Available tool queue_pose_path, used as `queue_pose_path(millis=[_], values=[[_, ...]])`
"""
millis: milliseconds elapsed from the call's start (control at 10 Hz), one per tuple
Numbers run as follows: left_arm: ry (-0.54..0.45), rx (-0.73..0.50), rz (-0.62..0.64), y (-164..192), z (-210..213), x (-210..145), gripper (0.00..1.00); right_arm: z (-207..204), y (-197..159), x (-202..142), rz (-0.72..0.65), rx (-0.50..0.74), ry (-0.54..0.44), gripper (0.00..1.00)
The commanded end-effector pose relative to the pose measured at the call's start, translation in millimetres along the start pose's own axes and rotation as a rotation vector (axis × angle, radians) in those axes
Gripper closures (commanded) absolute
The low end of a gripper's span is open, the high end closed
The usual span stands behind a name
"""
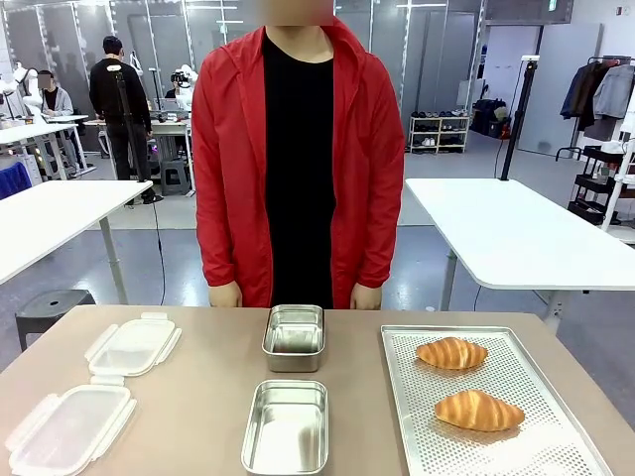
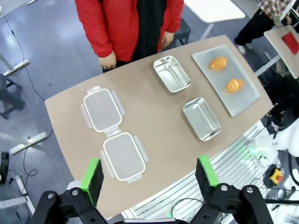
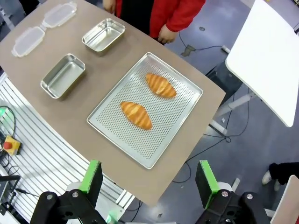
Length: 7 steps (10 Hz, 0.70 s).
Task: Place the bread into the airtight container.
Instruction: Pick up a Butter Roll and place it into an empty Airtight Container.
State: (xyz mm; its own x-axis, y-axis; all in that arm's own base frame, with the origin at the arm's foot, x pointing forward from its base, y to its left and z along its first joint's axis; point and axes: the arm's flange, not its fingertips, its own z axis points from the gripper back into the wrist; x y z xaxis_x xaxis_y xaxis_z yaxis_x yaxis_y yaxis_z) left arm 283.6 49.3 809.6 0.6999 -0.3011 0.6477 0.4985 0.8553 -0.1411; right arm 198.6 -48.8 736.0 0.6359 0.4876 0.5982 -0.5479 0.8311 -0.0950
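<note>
Two golden bread rolls lie on a perforated metal tray at the right: the far bread and the near bread. Two steel containers stand in the table's middle, a far one and a near one. Both are empty. High above the table, my left gripper is open over the near edge. My right gripper is open too, hanging above the tray's near corner.
Two clear plastic lids lie at the table's left. A person in a red jacket stands at the far edge, hands hanging by the table. A white table stands behind at right.
</note>
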Motion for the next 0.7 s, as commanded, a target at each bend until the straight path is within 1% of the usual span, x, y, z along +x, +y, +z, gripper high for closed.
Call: queue_pose_path(millis=[0,100,200,300,400,500,600], values=[[0.011,0.01,-0.014,-0.6,-0.5,0.4,0.0,-1.5,-1.1,0.0,-0.002,0.002,0.003,0.0],[0.011,0.01,-0.014,-0.6,-0.5,0.4,0.0,0.0,9.3,6.0,0.138,-0.05,0.039,0.0],[0.011,0.01,-0.014,-0.6,-0.5,0.4,0.0,-5.8,13.4,19.2,0.332,-0.043,0.088,0.0],[0.011,0.01,-0.014,-0.6,-0.5,0.4,0.0,-14.6,15.8,27.1,0.54,-0.064,0.117,0.0],[0.011,0.01,-0.014,-0.6,-0.5,0.4,0.0,-28.6,16.3,37.2,0.664,-0.047,0.143,0.0],[0.011,0.01,-0.014,-0.6,-0.5,0.4,0.0,-49.3,17.5,50.0,0.713,0.014,0.159,0.0],[0.011,0.01,-0.014,-0.6,-0.5,0.4,0.0,-77.3,23.0,58.8,0.804,0.069,0.186,0.0]])
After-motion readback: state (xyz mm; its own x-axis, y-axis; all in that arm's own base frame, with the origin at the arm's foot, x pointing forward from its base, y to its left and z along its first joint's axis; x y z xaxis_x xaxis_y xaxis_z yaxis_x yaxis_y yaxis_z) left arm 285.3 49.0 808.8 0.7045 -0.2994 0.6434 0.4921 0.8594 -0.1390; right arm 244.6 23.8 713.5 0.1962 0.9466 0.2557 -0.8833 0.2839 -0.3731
